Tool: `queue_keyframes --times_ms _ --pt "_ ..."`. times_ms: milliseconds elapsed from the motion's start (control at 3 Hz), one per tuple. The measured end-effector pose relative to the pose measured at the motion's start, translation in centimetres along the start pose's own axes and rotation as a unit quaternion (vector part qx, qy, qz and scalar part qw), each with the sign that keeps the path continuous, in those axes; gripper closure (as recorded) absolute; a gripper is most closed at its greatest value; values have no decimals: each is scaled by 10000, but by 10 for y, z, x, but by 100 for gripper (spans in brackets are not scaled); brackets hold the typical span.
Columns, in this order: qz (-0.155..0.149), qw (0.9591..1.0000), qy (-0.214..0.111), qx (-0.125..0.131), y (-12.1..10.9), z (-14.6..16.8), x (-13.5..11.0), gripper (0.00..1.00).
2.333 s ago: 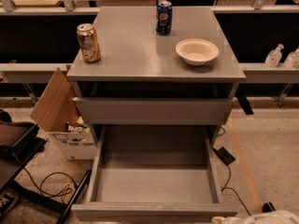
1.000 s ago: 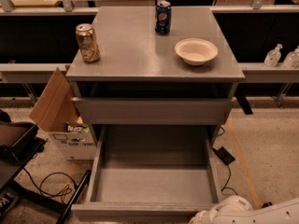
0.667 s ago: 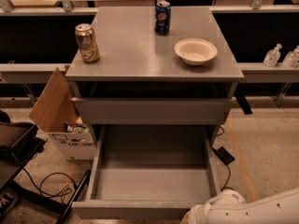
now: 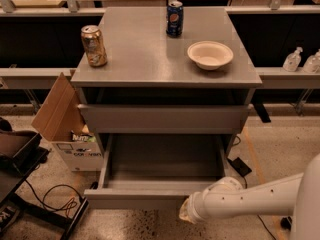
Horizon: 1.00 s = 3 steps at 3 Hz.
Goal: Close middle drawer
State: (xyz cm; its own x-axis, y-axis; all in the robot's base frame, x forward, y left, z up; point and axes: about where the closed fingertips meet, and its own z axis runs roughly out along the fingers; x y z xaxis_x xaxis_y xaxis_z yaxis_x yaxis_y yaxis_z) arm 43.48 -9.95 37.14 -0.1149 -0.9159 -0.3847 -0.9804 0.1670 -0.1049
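Observation:
The grey cabinet [image 4: 165,49] stands in the middle of the camera view. Its middle drawer [image 4: 135,198] is pulled out toward me, and its bare grey tray [image 4: 165,159] shows. The uppermost drawer front [image 4: 162,119] sits above it, slightly out from the cabinet. The lowest drawer front is hidden. My white arm [image 4: 260,199] reaches in from the lower right. My gripper [image 4: 187,211] is at the right part of the middle drawer's front, against its lower edge.
On the cabinet top stand a gold can [image 4: 94,45], a blue Pepsi can [image 4: 174,18] and a white bowl [image 4: 210,54]. An open cardboard box [image 4: 60,114] stands to the left, with cables [image 4: 55,199] on the floor. Clear bottles [image 4: 292,59] sit on the right shelf.
My arm has come in from the lower right and my gripper has reached the drawer front. The middle drawer now sticks out less than before.

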Motion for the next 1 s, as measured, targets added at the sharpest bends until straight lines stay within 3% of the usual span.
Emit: queue_keyframes --times_ms 667,1000 --pt "27 9998 -85 150 -60 14 -9 100" --pt "121 9998 -163 85 -101 25 -4 100"
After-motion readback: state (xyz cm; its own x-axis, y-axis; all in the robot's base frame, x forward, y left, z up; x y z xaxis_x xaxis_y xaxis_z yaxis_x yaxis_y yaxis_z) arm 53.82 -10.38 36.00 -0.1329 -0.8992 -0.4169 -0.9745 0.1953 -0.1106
